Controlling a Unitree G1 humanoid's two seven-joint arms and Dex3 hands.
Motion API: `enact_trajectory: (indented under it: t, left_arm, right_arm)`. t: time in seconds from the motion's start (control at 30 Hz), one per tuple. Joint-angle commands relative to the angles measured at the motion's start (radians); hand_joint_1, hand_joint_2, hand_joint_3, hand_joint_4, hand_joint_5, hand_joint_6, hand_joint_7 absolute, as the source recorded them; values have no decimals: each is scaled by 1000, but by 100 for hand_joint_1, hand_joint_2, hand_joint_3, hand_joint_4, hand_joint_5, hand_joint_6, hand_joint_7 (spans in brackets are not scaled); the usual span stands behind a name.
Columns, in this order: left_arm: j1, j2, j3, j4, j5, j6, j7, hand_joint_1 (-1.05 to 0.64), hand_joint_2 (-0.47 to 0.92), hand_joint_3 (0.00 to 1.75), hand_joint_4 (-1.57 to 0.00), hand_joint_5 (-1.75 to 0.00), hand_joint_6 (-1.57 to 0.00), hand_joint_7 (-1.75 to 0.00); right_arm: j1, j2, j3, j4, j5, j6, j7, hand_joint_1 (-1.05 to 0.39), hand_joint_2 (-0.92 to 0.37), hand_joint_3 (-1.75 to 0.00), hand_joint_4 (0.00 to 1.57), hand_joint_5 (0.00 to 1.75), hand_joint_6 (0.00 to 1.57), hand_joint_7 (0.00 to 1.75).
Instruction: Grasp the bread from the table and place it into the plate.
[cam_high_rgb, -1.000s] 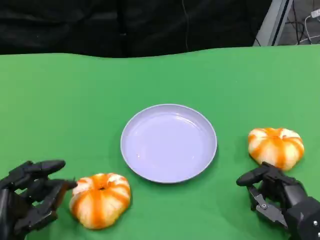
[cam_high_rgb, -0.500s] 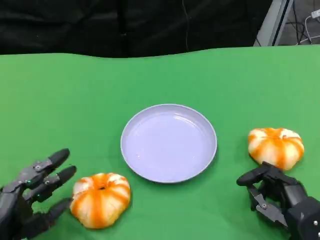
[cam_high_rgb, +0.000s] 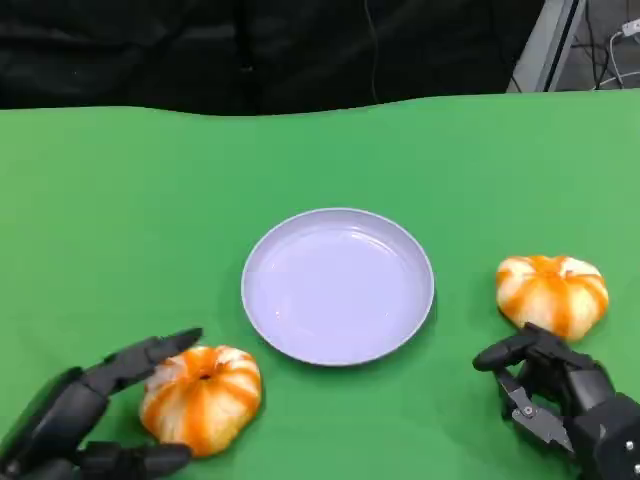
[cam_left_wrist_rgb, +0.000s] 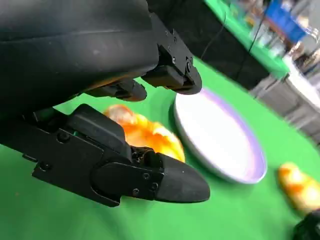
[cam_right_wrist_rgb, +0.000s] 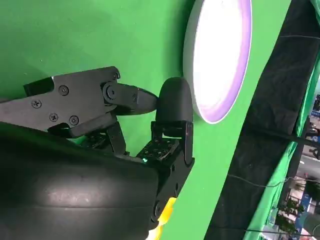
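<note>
**Left hand spread around near bun; plate bare**

Head view. Green cloth-covered table, black backdrop behind it. Round, shallow, pale lilac plate sits near the middle of the table, nothing in it.

Two round orange-and-white striped bread buns, both on the cloth, both outside the plate. Near-left bun lies just beside the plate's near-left rim, a narrow strip of green between them. Right bun lies off the plate's right side, a clear gap of cloth between.

Left hand, black, at the lower left corner. Fingers apart and extended toward the near-left bun: one long finger runs along the bun's far-left top edge, tip at or on the crust; another hovers above the cloth at the bun's near side. Bun sits between them, not lifted. Cannot tell from here whether contact is firm. Left wrist view: the left hand's fingers spread, the same bun seen in the gap between them, the plate beyond, the second bun blurred at the far edge.

Right hand, black, at the lower right, just short of the right bun on its near side, not touching it. Fingers curled inward, holding nothing. Right wrist view: curled fingers over green cloth, plate rim ahead.
</note>
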Motion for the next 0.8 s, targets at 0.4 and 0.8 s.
enact_trajectory:
  t: [0.4, 0.8]
  left_arm:
    - [-41, 94, -214, -215, 275, 386, 39, -105, 92, 48, -24, 0, -31, 0]
    - [-51, 115, -316, -249, 320, 519, 96, -68, 91, 34, -44, -5, -42, -2]
  right_arm:
    - [6, -10, 4, 5, -11, 27, -24, -30, -92, -43, 68, 175, 73, 120]
    - [11, -6, 3, -4, -2, 30, -20, -29, -92, -43, 68, 175, 74, 119]
